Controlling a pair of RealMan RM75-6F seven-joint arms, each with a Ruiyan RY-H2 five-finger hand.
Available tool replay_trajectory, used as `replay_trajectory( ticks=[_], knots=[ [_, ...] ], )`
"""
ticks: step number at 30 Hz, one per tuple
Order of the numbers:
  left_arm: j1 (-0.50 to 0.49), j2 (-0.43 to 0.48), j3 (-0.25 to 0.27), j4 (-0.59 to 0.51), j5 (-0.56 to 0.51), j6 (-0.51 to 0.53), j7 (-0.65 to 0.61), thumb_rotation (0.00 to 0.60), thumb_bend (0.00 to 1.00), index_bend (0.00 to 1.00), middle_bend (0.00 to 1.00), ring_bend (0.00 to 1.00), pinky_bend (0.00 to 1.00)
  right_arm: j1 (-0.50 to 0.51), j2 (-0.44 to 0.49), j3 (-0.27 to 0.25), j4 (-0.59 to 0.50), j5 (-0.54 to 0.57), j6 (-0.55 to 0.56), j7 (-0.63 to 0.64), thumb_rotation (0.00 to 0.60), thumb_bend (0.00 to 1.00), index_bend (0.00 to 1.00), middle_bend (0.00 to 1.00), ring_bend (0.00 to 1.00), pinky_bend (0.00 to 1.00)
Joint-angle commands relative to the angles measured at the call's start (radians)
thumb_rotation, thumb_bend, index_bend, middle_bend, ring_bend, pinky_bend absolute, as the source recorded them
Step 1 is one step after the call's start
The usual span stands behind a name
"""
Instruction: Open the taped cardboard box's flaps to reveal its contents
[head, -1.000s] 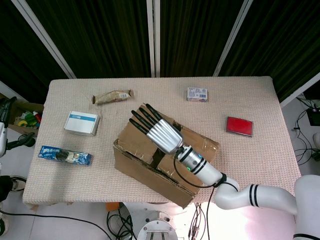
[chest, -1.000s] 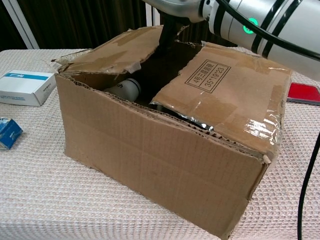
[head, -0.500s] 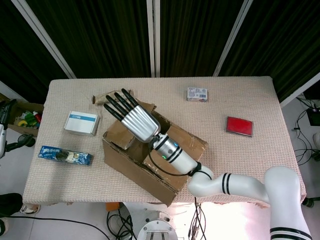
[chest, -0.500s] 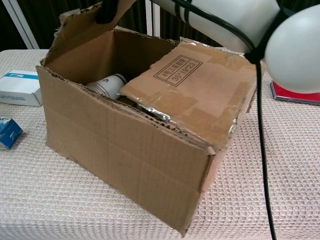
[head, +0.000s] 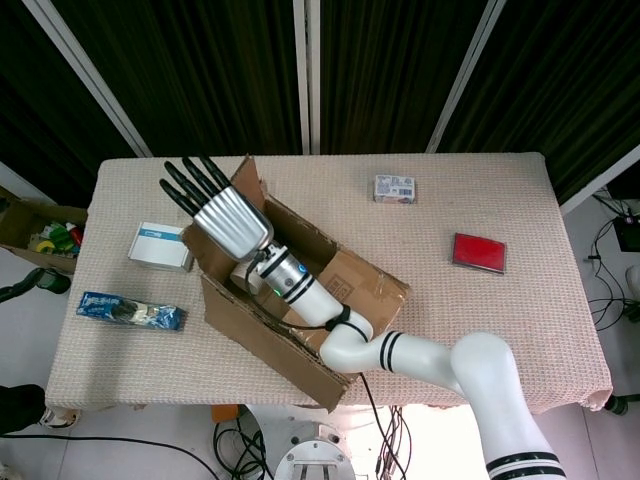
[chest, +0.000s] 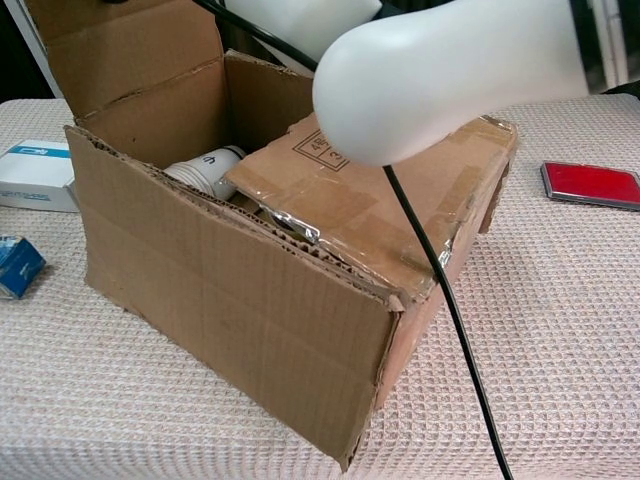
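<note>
The cardboard box (head: 300, 310) sits left of centre on the table (head: 500, 330), tilted diagonally in the head view. Its left flap (chest: 120, 45) stands upright at the upper left of the chest view, while the right flap (chest: 380, 200), with shiny tape on it, lies folded down over the opening. A white cylindrical object (chest: 205, 170) shows inside. The right hand (head: 225, 215) is at the raised flap, fingers (head: 190, 180) straight and spread, holding nothing visible. The left hand is partly in view at the head view's left edge. Around the box lie a white-and-blue box (head: 160, 245), a blue packet (head: 130, 312), a small carton (head: 395, 188) and a red case (head: 479, 252).
</note>
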Motion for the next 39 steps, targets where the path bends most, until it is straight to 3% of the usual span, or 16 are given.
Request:
replay_trajectory(
  ticks=[1,9,15,19,24,29,31,33,36,39],
  knots=[
    [0.002,-0.002,-0.001,0.009,-0.006,-0.008,-0.007,0.0,0.0,0.04,0.13,0.08,0.17,0.07,-0.063,0.023,0.124,0.011,0.005,0.064,0.6,0.09,0.0,0.0,0.0,0.0],
    [-0.002,-0.005,-0.01,0.015,-0.01,-0.018,-0.006,0.0,0.0,0.04,0.13,0.08,0.17,0.127,-0.124,0.001,0.303,0.0,0.033,0.19,0.6,0.09,0.0,0.0,0.0,0.0],
    [-0.001,-0.003,-0.012,0.006,-0.01,-0.022,0.008,0.0,0.0,0.04,0.13,0.08,0.17,0.131,-0.131,-0.032,0.352,-0.038,0.092,0.338,0.6,0.11,0.0,0.0,0.0,0.0],
    [-0.001,-0.007,-0.009,0.01,-0.014,-0.036,0.004,0.0,0.0,0.04,0.13,0.08,0.17,0.082,-0.064,-0.083,0.261,-0.068,0.097,0.392,0.6,0.19,0.0,0.0,0.0,0.0],
    [-0.008,-0.014,-0.005,0.011,-0.011,-0.056,0.003,0.0,0.0,0.04,0.13,0.08,0.17,-0.014,0.15,-0.124,-0.049,-0.023,-0.027,0.317,0.6,0.36,0.0,0.03,0.0,0.0],
    [-0.016,-0.016,-0.004,-0.006,-0.005,-0.066,0.008,0.0,0.0,0.04,0.13,0.08,0.17,-0.072,0.4,-0.086,-0.413,0.259,-0.213,0.065,0.6,0.46,0.01,0.09,0.0,0.0],
    [-0.02,-0.016,-0.004,-0.014,-0.004,-0.072,0.014,0.0,0.0,0.04,0.13,0.08,0.17,-0.068,0.504,-0.088,-0.534,0.447,-0.296,-0.009,0.6,0.48,0.03,0.14,0.0,0.0],
    [-0.024,-0.016,-0.005,-0.022,-0.004,-0.077,0.021,0.0,0.0,0.04,0.13,0.08,0.17,-0.033,0.607,-0.121,-0.633,0.667,-0.351,-0.075,0.6,0.48,0.05,0.17,0.0,0.0],
    [-0.028,-0.017,-0.005,-0.031,-0.003,-0.081,0.029,0.0,0.0,0.04,0.13,0.08,0.17,0.051,0.703,-0.202,-0.714,0.896,-0.356,-0.155,0.6,0.48,0.09,0.17,0.0,0.0],
    [-0.031,-0.02,-0.004,-0.036,-0.005,-0.089,0.035,0.0,0.0,0.04,0.13,0.08,0.17,0.117,0.738,-0.274,-0.741,1.019,-0.341,-0.2,0.6,0.49,0.12,0.19,0.0,0.0]
  ],
)
